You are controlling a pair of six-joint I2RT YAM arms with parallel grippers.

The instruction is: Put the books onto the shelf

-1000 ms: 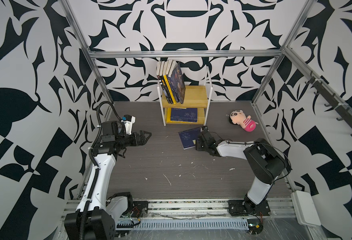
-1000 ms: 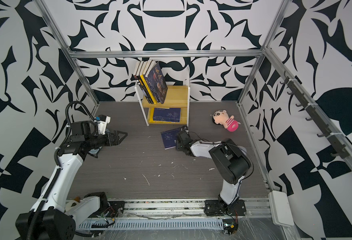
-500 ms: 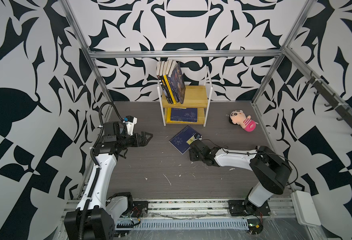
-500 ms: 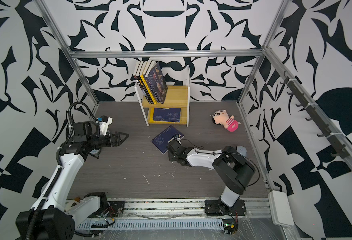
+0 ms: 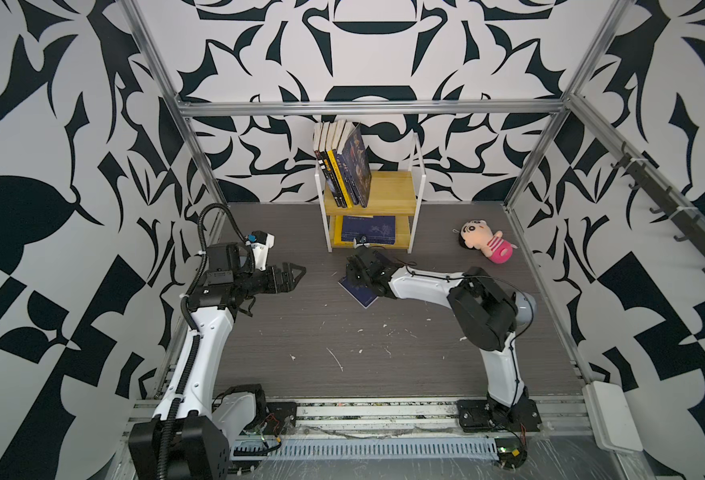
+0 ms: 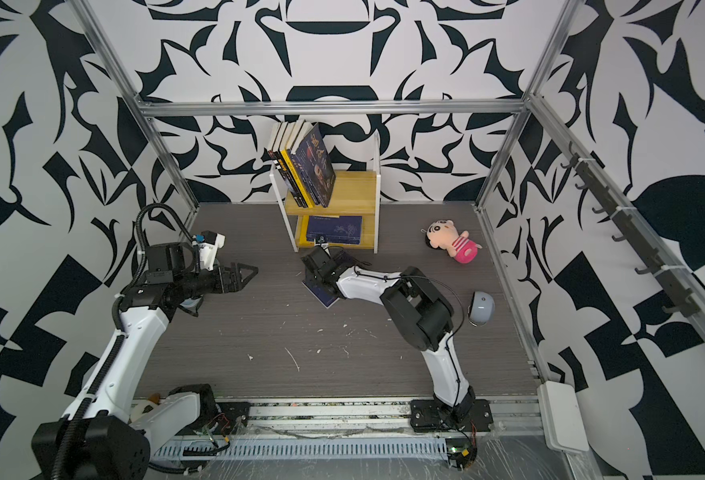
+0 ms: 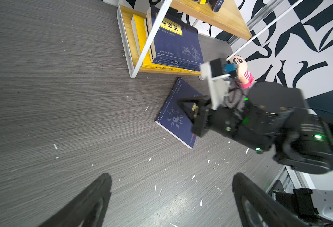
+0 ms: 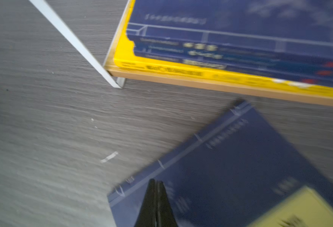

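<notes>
One navy book (image 7: 173, 118) on floor (image 5: 301, 332); right fingers (image 8: 151, 206) together over it; left fingers (image 7: 87, 204) wide.

Can't read spines of stacked books (image 8: 220, 51) through right-wrist blur. Can see most of loose book (image 5: 362, 297) under right pincer (image 5: 353, 276).

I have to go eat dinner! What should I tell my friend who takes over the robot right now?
Left tool: open, empty, hovering over the table's left side.
Right tool: shut, gripping nothing, pointing at the navy book lying flat before the shelf.
Done: a row of books stands on its upper level; a stack lies flat on the lower.
Left to do: shelve that navy book.
</notes>
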